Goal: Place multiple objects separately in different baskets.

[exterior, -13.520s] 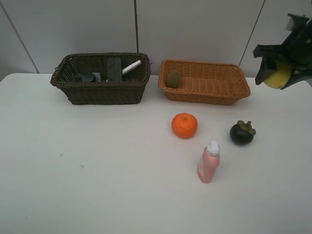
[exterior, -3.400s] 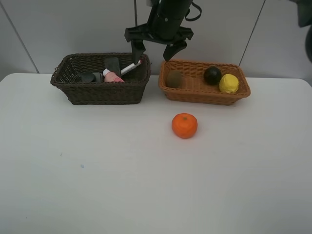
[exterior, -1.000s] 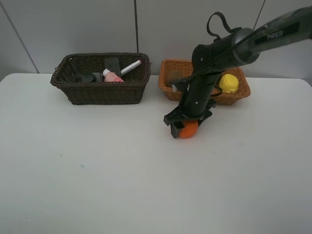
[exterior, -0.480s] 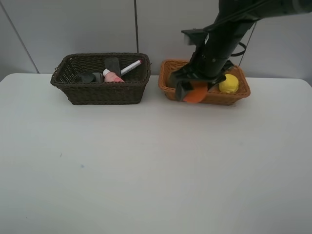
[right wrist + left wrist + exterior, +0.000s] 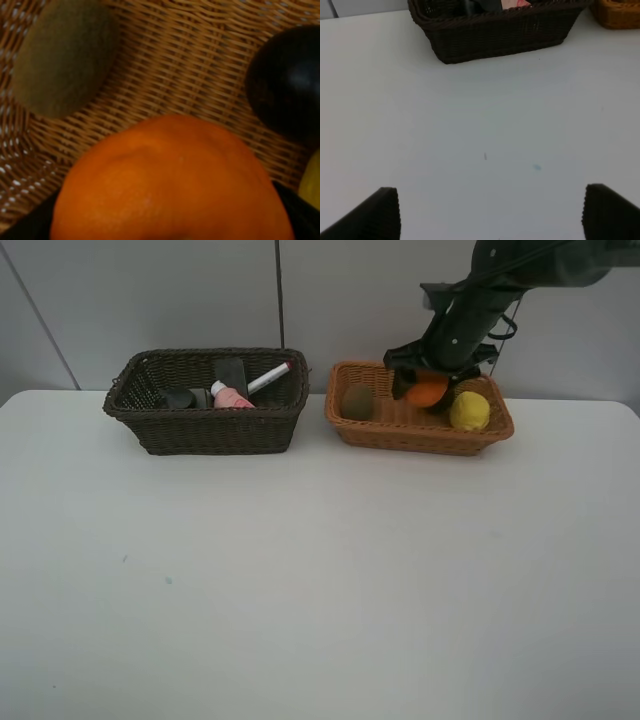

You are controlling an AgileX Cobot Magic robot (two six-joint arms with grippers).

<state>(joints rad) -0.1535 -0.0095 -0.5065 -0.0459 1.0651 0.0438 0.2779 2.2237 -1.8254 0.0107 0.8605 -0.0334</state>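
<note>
My right gripper (image 5: 428, 386) is shut on the orange (image 5: 427, 394) and holds it just above the light tan basket (image 5: 420, 445). In that basket lie the kiwi (image 5: 358, 401) and the yellow lemon (image 5: 469, 411). The right wrist view shows the orange (image 5: 170, 185) close above the weave, with the kiwi (image 5: 65, 60) and the dark mangosteen (image 5: 290, 85) beside it. The dark brown basket (image 5: 205, 432) holds the marker (image 5: 270, 377), pink bottle (image 5: 232, 398), black eraser block (image 5: 234, 375) and dark round object. My left gripper (image 5: 495, 215) is open over bare table.
The white table (image 5: 300, 580) stretches in front of both baskets. A pale panelled wall stands right behind them. In the left wrist view the dark basket (image 5: 500, 30) is some way ahead of the open fingers.
The right gripper lifted the orange off the table and carried it back and right, over the tan basket. The left gripper has not moved.
</note>
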